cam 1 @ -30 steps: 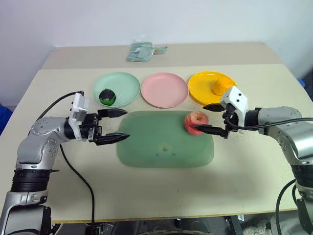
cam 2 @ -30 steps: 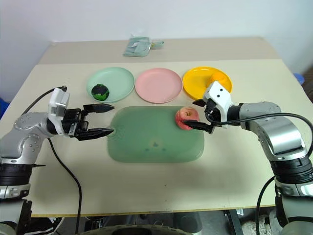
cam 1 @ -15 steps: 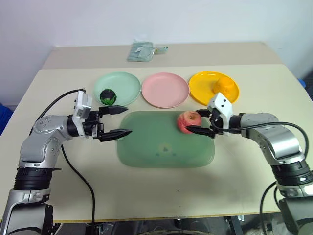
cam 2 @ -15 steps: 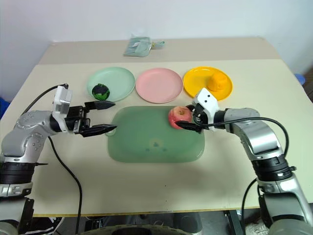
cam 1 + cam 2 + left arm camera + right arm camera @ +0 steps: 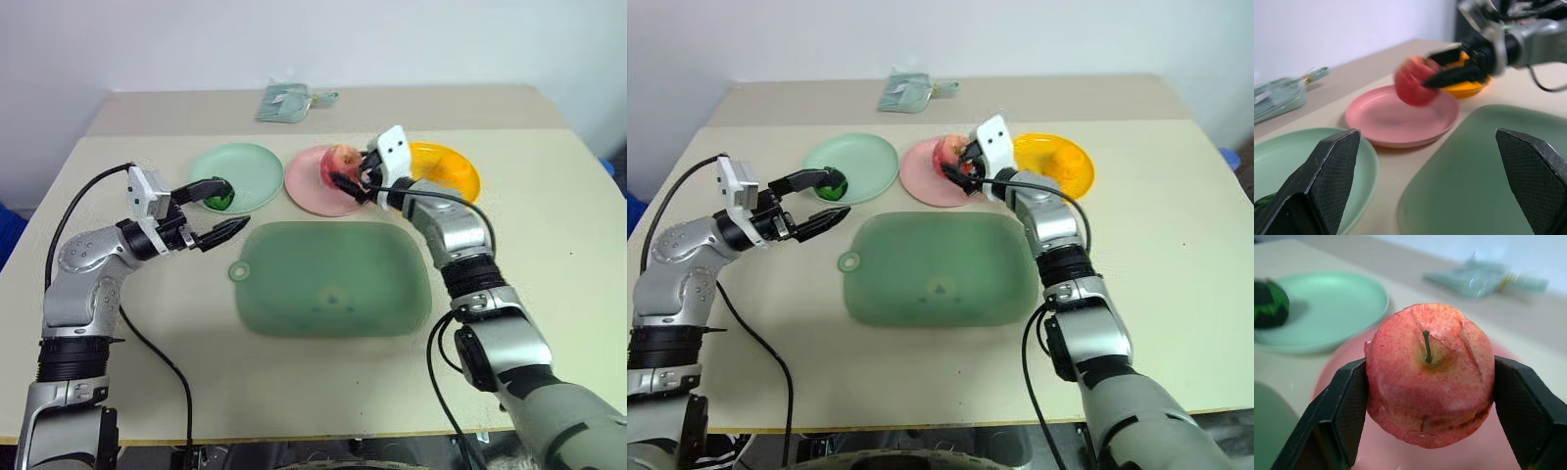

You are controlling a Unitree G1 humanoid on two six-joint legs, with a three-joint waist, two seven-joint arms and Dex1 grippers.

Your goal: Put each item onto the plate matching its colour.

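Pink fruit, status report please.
Right gripper shut on pink fruit, above pink plate. Left gripper open, empty. Nothing in the way.

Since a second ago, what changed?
The right tool, shut on the pink-red fruit, carried it off the green mat to above the pink plate. The left tool stayed open and edged toward the mint plate. Plates and other fruits unmoved.

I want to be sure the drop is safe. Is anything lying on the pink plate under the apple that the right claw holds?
Nothing visible does. The right claw holds the pink-red apple over the pink plate, whose visible surface is bare.
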